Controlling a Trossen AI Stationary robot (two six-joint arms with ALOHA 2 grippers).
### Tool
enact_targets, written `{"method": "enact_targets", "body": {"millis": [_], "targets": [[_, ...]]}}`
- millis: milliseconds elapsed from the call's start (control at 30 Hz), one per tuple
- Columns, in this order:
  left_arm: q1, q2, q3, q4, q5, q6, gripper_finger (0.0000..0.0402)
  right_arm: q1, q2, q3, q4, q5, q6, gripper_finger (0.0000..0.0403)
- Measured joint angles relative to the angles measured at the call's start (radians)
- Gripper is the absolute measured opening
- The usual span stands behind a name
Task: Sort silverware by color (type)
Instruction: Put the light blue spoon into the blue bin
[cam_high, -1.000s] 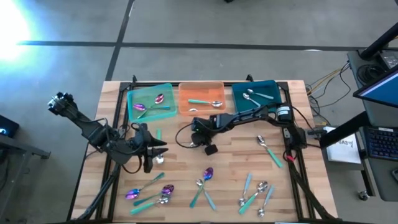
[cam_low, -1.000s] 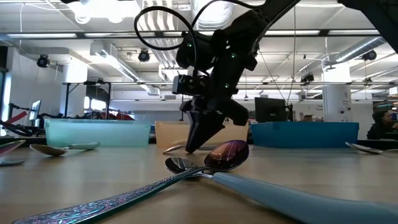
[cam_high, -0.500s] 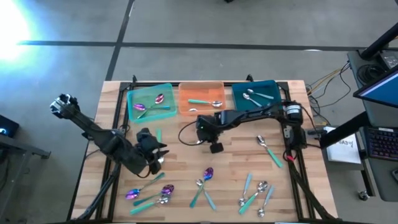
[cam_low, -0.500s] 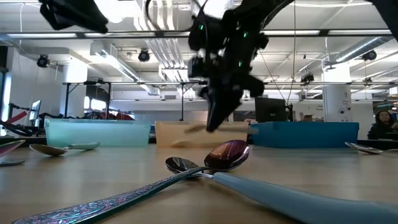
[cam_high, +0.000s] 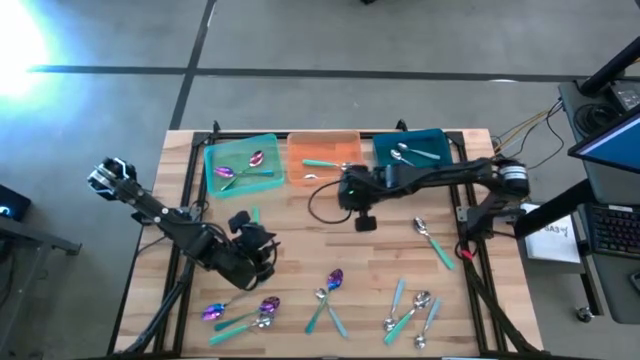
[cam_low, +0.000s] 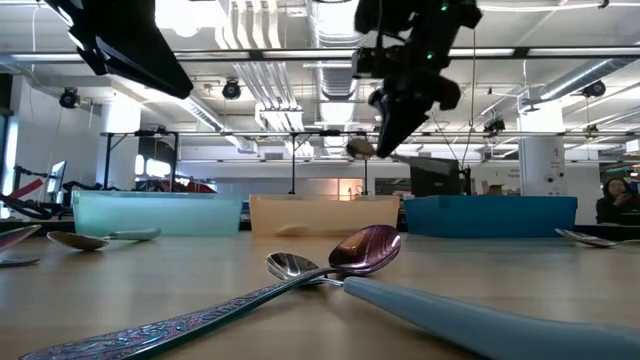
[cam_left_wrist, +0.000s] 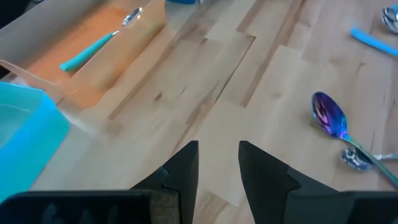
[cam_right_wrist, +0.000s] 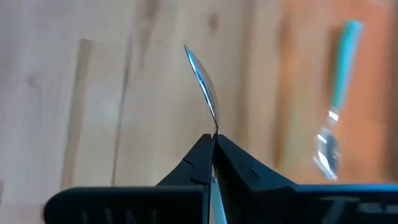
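Note:
My right gripper (cam_high: 354, 200) hangs above the table in front of the orange tray (cam_high: 323, 148), shut on a silver spoon (cam_right_wrist: 202, 78) with a light blue handle. In the low view that gripper (cam_low: 392, 128) is well above the wood, and the spoon's bowl (cam_low: 360, 148) juts out beside it. My left gripper (cam_left_wrist: 217, 152) is open over bare wood in the left middle of the table (cam_high: 265, 256) and holds nothing. A purple-headed spoon (cam_left_wrist: 329, 115) lies ahead of it. Several other spoons lie along the near half, among them a purple one (cam_high: 335, 278). My right gripper pinches the silver spoon between its two fingertips, at the neck just behind the bowl (cam_right_wrist: 213, 132). The fingers point down toward the table. The bowl (cam_right_wrist: 200, 71) sticks out past the fingertips, edge-on. The spoon is lifted clear of the table.
Three trays line the far edge: green (cam_high: 240, 150) with purple spoons, orange with a teal-handled spoon (cam_high: 330, 164), teal (cam_high: 432, 140) with silver spoons. Loose spoons lie near the right edge (cam_high: 432, 240) and in the near-right cluster (cam_high: 410, 310). A teal handle (cam_high: 255, 213) lies near my left arm.
My right gripper has risen from the table with the silver spoon, lifting it clear, and has moved toward the table's right. My left gripper has moved down toward the table.

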Motion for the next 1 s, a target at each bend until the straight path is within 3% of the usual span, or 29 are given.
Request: {"method": "enact_targets", "body": {"millis": [267,500,767,1000], "targets": [[0.042,0.001,0.0,0.027,-0.002,0.047,0.0099,-0.103,-0.185,-0.131,-0.012,0.09,0.039,0.0008],[0.083,0.0,0.0,0.044,-0.002,0.11,0.0099,-0.287,-0.283,-0.263,0.003,0.125,0.037,0.0008],[0.1,-0.001,0.0,0.055,-0.001,0.131,0.0099,-0.515,-0.287,-0.352,0.099,0.136,0.011,0.0008],[0.1,-0.001,0.0,0.055,0.002,0.128,0.0099,-0.599,-0.255,-0.363,0.102,0.135,0.056,0.0009]]}}
